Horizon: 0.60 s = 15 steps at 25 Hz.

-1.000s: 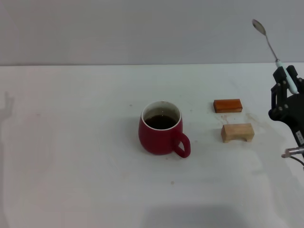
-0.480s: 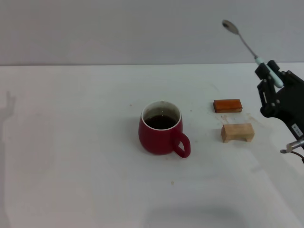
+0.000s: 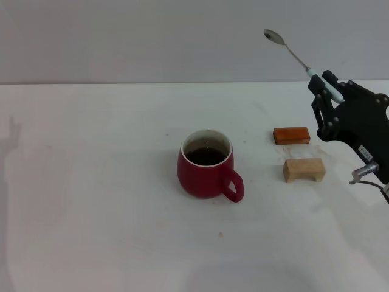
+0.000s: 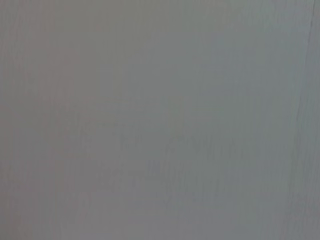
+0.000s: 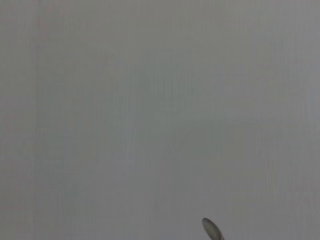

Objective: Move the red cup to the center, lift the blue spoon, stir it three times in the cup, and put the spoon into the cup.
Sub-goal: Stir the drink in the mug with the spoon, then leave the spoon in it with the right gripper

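— Right gripper point(image 3: 327, 91)?
— Clamped on the blue spoon point(image 3: 302, 64), bowl tilted up, raised high above the wooden blocks point(image 3: 302, 170).
— Step?
— Carrying it. The red cup point(image 3: 207, 164) sits mid-table, well apart.
— Next?
— Likely travel over the cup and tip the bowl down to stir

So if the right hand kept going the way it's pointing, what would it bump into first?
Probably nothing on the table. The right hand holds the spoon and points up and away, over the mug and blocks, toward the plain wall; how far off that is, I can't tell.
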Each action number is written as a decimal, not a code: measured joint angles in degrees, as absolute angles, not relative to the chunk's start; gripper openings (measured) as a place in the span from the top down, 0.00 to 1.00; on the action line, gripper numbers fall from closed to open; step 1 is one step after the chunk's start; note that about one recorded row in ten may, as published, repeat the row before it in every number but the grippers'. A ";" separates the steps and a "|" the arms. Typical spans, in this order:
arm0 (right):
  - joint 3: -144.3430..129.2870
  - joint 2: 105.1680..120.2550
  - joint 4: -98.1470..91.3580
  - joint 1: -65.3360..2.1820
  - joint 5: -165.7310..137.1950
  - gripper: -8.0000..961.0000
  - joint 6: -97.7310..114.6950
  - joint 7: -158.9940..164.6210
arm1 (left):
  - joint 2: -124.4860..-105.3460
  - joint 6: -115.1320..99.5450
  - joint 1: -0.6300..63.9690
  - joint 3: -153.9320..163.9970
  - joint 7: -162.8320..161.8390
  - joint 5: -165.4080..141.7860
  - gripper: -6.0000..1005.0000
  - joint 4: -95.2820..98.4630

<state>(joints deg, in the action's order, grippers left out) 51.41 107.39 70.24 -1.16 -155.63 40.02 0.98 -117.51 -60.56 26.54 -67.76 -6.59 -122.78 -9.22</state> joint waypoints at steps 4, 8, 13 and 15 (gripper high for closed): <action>53.20 107.40 73.10 -0.88 -156.82 0.85 35.14 1.02 | -117.51 -60.55 26.54 -67.77 -6.59 -122.78 0.16 -9.23; 54.77 107.26 77.00 -0.85 -156.98 0.85 29.33 1.02 | -117.51 -60.56 26.58 -67.77 -6.59 -122.78 0.16 -9.21; 56.11 107.01 81.29 -0.93 -157.00 0.85 23.03 0.85 | -117.51 -60.56 26.62 -67.76 -6.59 -122.78 0.16 -9.10; 56.44 107.05 82.03 -0.95 -157.10 0.85 21.69 0.83 | -117.51 -60.56 26.63 -67.76 -6.59 -122.78 0.16 -9.06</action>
